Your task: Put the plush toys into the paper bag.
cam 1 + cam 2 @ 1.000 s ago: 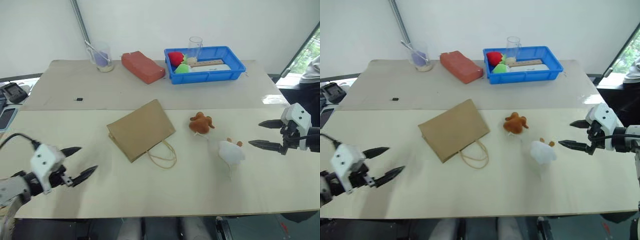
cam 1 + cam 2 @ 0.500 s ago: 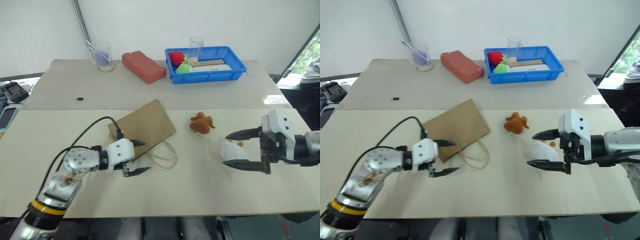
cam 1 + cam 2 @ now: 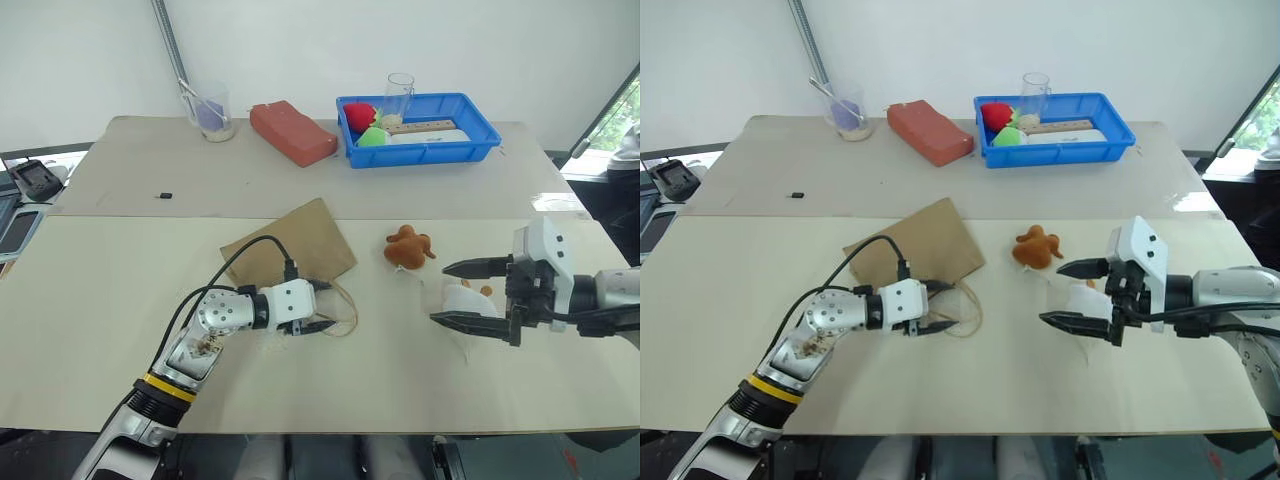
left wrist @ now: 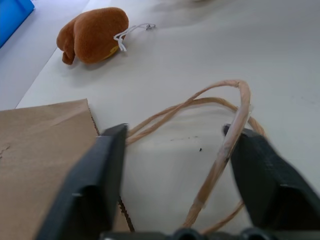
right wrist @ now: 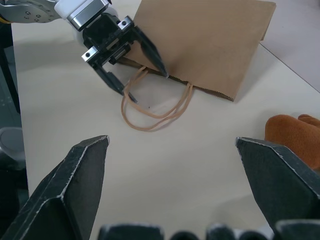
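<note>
Pale wood tabletop [image 3: 120, 300] against a white wall is carrying everything, with a blue tray [image 3: 470, 150] and a red-orange block [image 3: 292, 132] sitting way at the back. The paper bag [image 3: 290, 257] is lying flat in the middle, its twine handles [image 3: 335, 312] trailing toward the near edge.

Big change from a second ago: the left hand [image 3: 942, 307] was hanging off by the near left corner, and now it's swung right in over the handles, fingers half spread around the twine loops, not clamped yet as far as I can see. Looks like it's going for the handles to open up the bag.

The right hand [image 3: 462, 293] was out by the right edge before; now it's hanging in the air above the white plush toy [image 3: 468, 302], fingers spread wide, not squeezing it. The orange-brown plush toy [image 3: 407, 247] is lying untouched between the bag and the white one. Neither toy is in the bag yet.
</note>
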